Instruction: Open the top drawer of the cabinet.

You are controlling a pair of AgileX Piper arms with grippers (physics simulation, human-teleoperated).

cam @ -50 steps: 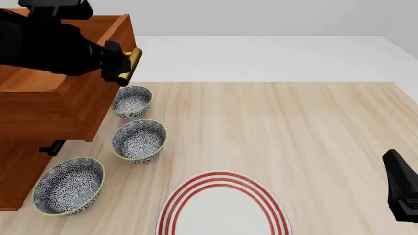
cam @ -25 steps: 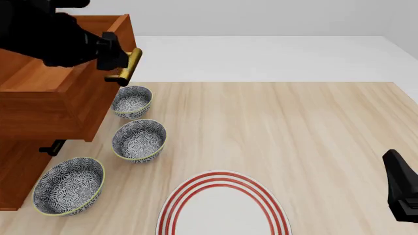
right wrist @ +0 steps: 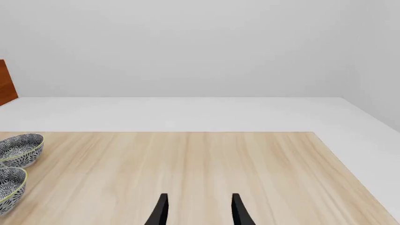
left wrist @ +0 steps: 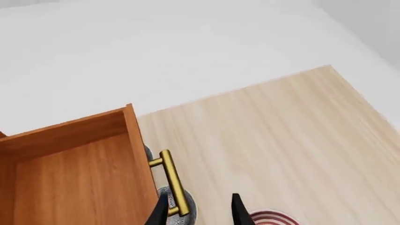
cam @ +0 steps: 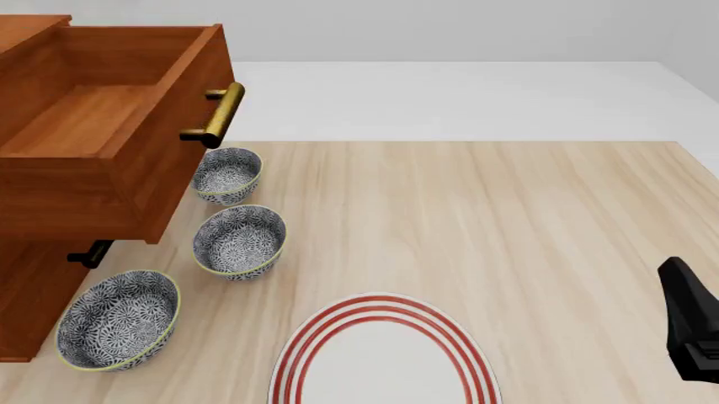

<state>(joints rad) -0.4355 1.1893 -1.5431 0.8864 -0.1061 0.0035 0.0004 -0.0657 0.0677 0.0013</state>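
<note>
The top drawer (cam: pixel 101 143) of the reddish-brown cabinet (cam: pixel 29 295) stands pulled out over the table, its inside empty. Its brass bar handle (cam: pixel 218 114) is free. In the left wrist view the drawer (left wrist: pixel 69 173) and handle (left wrist: pixel 174 187) lie below my left gripper (left wrist: pixel 198 211), which is open, empty and lifted clear above them. The left arm is out of the front view. My right gripper (right wrist: pixel 198 211) is open and empty over bare table; only the right arm's body (cam: pixel 691 332) shows at the front view's right edge.
Three patterned bowls (cam: pixel 226 175) (cam: pixel 239 240) (cam: pixel 118 318) stand in a row beside the cabinet. A white plate with red rings (cam: pixel 385 358) lies at the near middle. A dark lower-drawer handle (cam: pixel 87 253) sticks out under the open drawer.
My left gripper has let go of the brass handle and risen up and away, leaving the front view. The drawer stays open. The right arm has not moved.
</note>
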